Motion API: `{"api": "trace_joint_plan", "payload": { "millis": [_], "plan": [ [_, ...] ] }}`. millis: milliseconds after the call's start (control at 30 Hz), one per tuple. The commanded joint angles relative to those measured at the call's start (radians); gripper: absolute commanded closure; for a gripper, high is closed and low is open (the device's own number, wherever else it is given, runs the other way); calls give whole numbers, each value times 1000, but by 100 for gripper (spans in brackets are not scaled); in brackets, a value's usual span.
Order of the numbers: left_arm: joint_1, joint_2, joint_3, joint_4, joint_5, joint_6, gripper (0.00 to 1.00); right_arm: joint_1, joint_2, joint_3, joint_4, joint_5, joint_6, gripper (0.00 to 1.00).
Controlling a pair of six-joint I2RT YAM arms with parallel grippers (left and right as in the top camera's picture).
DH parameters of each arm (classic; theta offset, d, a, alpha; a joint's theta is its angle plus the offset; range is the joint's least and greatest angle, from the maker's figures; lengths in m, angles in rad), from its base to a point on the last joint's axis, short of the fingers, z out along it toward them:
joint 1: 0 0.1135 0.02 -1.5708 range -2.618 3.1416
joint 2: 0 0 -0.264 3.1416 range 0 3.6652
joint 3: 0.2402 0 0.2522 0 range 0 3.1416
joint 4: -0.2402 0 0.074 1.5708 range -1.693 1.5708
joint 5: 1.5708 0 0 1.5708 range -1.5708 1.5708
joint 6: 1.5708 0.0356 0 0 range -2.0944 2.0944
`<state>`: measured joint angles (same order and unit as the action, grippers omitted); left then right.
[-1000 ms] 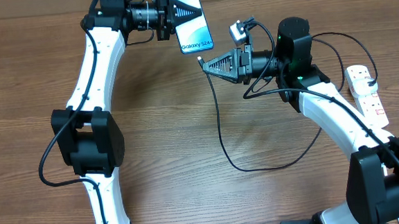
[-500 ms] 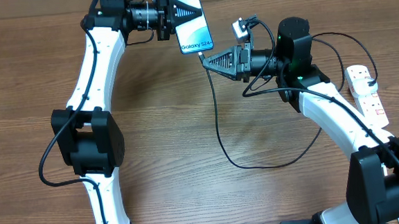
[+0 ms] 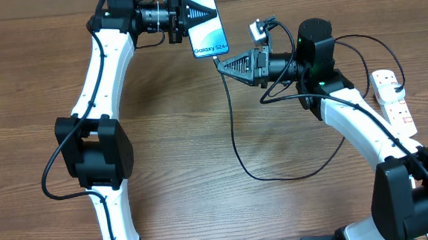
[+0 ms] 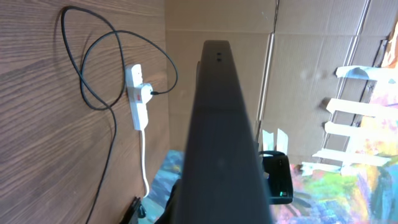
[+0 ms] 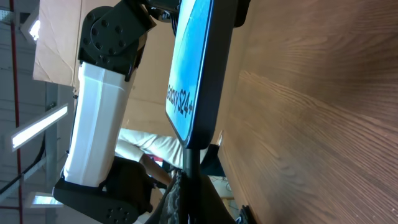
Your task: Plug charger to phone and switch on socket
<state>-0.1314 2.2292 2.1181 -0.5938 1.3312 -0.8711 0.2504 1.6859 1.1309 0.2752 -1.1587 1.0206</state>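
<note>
Table: brown wood grain.
Phone: raised at the far edge, clamped by left gripper.
Charger: tip pinched in right gripper, now meeting the phone's lower edge; a second ago it was lower, apart.
Socket: far right, unmoved.

A brown wood-grain table top fills the overhead view. Beyond its edge, the left wrist view shows tan cardboard-like wall panels, strips of white tape and a brightly multicoloured patterned surface. A long white tube light glows at the left of the right wrist view
</note>
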Motion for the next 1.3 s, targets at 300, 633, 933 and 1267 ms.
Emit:
{"api": "trace_joint_plan", "payload": {
  "millis": [300,633,933,1267],
  "plan": [
    [-19,-36,20,-2,26,64,96,3,-6,2,8,-29,5,96],
    [-5,-36,20,-3,15,64,96,3,-6,2,9,-45,5,96],
    [7,-36,20,-3,13,64,96,3,-6,2,9,-61,5,96],
    [8,-36,20,-3,23,63,96,3,-6,2,9,-53,5,96]
  ]
}}
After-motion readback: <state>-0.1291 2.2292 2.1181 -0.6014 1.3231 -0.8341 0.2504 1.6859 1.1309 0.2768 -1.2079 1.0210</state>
